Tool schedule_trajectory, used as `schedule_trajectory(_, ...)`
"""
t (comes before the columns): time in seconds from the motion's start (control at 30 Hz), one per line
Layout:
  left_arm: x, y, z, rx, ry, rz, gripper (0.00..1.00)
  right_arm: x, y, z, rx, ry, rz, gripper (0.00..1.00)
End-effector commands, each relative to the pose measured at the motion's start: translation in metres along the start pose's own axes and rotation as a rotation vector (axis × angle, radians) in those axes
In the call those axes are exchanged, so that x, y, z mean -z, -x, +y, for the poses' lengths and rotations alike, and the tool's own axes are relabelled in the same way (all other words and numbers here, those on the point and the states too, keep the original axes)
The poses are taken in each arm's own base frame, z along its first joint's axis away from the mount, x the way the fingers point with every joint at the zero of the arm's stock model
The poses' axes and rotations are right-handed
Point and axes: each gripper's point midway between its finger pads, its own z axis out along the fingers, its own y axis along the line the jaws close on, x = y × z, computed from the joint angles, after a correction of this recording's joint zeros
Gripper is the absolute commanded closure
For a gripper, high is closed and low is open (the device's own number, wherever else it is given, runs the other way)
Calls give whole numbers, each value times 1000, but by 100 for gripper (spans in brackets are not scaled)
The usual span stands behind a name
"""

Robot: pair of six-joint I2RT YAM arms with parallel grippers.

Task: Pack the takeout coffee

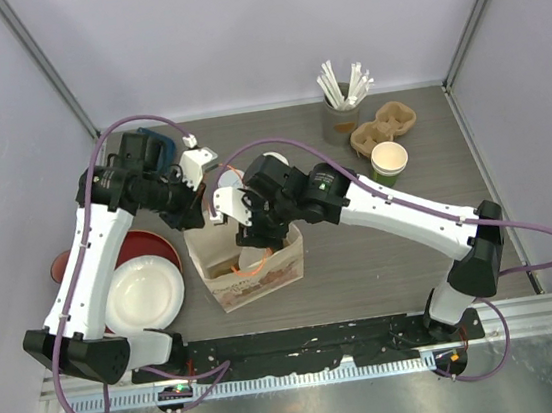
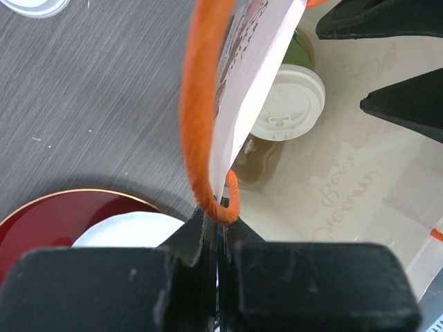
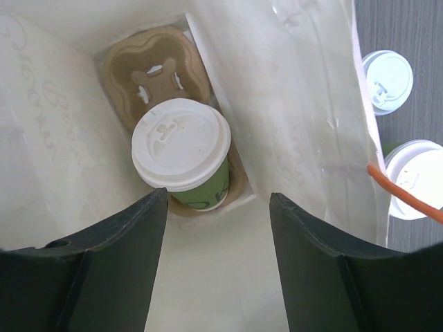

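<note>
Top view: the paper bag (image 1: 254, 270) stands open mid-table (image 1: 384, 264), with bare tabletop right of the bag and in front of it. The left arm comes in from the bag's left, elbow bent, and the left gripper (image 1: 194, 214) sits at the bag's back-left rim. The right arm stretches across from the bag's right, with the right gripper (image 1: 258, 237) pointing down into the bag's mouth. A white plate (image 1: 144, 295) on a red plate (image 1: 157, 243) sits close on the bag's left. Well behind and right of the bag are a straw holder (image 1: 343, 108), a spare carrier (image 1: 384, 125) and an open green cup (image 1: 389, 159).

Left wrist: the left gripper (image 2: 218, 225) is clamped tight on the bag's rim, right where the orange handle (image 2: 196, 117) joins it. Down inside the bag, the lidded cup (image 2: 287, 104) sits in the cup carrier (image 2: 257, 162). The right gripper's black fingers (image 2: 405, 104) poke in above it.

Right wrist: this one looks straight down the bag. The right gripper (image 3: 218, 199) has its jaws spread wide with nothing between them. The lidded cup (image 3: 181, 145) is below them in the carrier's (image 3: 156, 69) near pocket. The bag walls (image 3: 304, 104) crowd in on both sides, so it's tight in there. Outside the bag's right wall are a white lid (image 3: 386, 79) and another lidded cup (image 3: 415, 176).
</note>
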Motion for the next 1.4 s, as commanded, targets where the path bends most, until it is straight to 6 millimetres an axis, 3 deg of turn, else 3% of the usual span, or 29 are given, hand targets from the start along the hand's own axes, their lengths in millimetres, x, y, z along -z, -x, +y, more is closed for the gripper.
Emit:
schedule_trajectory(0.0, 16, -19, -17, 19, -20, 62, 100, 24, 33, -16, -8, -81, -127, 33)
schedule_trajectory(0.47, 18, -19, -20, 3, -22, 54, 100, 52, 57, -28, -68, -142, -252, 32)
schedule_trajectory(0.9, 18, -21, -18, 4, -13, 64, 100, 75, 77, -25, -101, -131, -353, 31)
schedule_trajectory(1.37, 16, -25, -13, 6, 4, 88, 100, 137, 121, -21, -122, -121, -594, 31)
